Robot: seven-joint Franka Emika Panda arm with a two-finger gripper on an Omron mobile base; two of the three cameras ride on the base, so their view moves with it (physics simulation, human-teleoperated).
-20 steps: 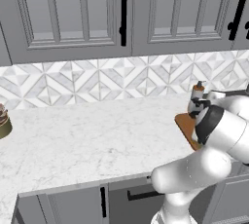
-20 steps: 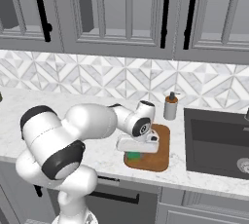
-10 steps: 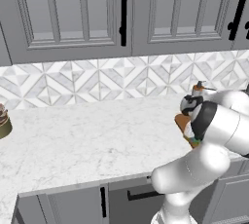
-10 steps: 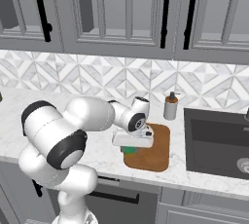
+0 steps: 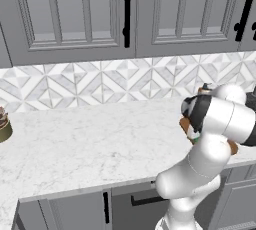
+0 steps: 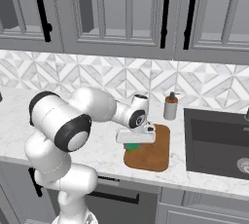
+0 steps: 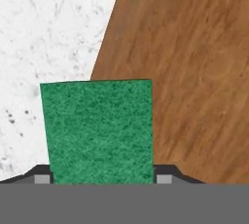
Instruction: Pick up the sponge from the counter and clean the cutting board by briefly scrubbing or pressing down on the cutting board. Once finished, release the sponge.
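1. Gripper (image 7: 103,177) clamped on the sponge (image 7: 99,130), one dark finger tip at each side of the green block in the hand view.
2. Sponge held low over the left edge of the cutting board (image 7: 194,72), partly above the brown wood and partly above the white counter (image 7: 53,28); hard to tell whether pressed onto the surface or just clear of it.
3. In the right base view, green of the sponge (image 6: 131,145) peeking out under the white hand, at the board's (image 6: 155,152) near left part.
4. Board lying flat on the counter (image 6: 14,121), just left of the dark sink (image 6: 214,140).
5. Soap dispenser (image 6: 170,107) upright at the far side of the board, near the tiled backsplash (image 6: 97,74).
6. Far left on the counter, a small jar (image 5: 3,124) at the edge of the left base view.
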